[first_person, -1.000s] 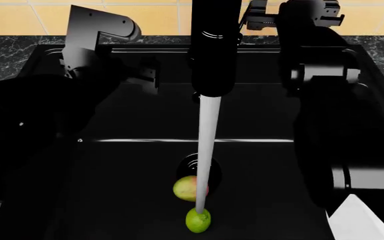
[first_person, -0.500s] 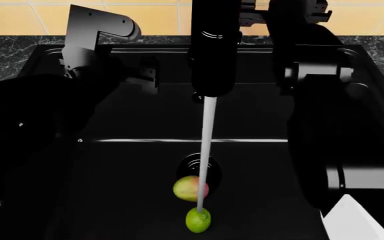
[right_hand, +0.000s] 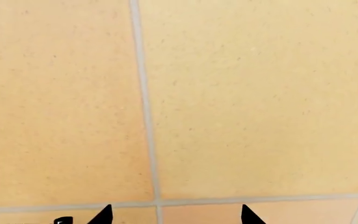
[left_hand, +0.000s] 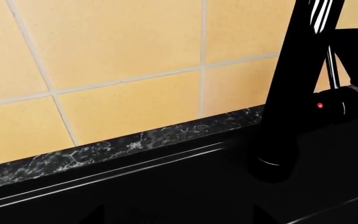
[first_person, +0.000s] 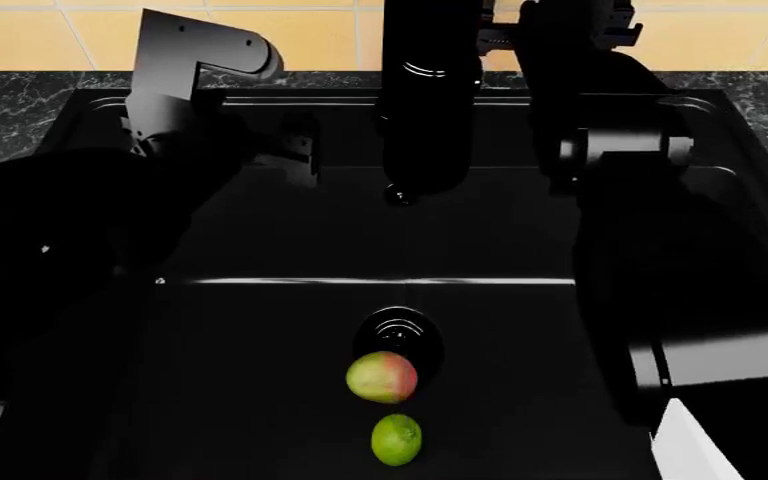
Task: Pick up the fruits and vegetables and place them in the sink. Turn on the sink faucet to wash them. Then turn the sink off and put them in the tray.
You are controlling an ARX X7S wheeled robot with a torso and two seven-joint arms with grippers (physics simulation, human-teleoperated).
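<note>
The red-blushed apple (first_person: 381, 377) and the green lime (first_person: 396, 440) lie on the floor of the black sink (first_person: 518, 250), just in front of the round drain (first_person: 398, 333). The black faucet (first_person: 428, 90) rises over the middle with no water leaving its spout. Its stem (left_hand: 294, 88) and its side lever with a red dot (left_hand: 335, 105) show in the left wrist view. My left gripper (first_person: 297, 150) (left_hand: 179, 218) hangs open over the sink's back left. High behind the faucet, my right gripper (first_person: 564, 18) (right_hand: 175, 217) is open and faces the tiled wall. The tray is out of view.
Yellow wall tiles (right_hand: 241, 102) and a dark marble counter strip (left_hand: 135, 140) run behind the sink. My two black arms cover the sink's left and right sides. A white shape (first_person: 688, 448) shows at the lower right, behind the right arm.
The water stream from the faucet thinned and has stopped. My right arm shifted left, closer to the faucet. The fruits and the left arm stayed put.
</note>
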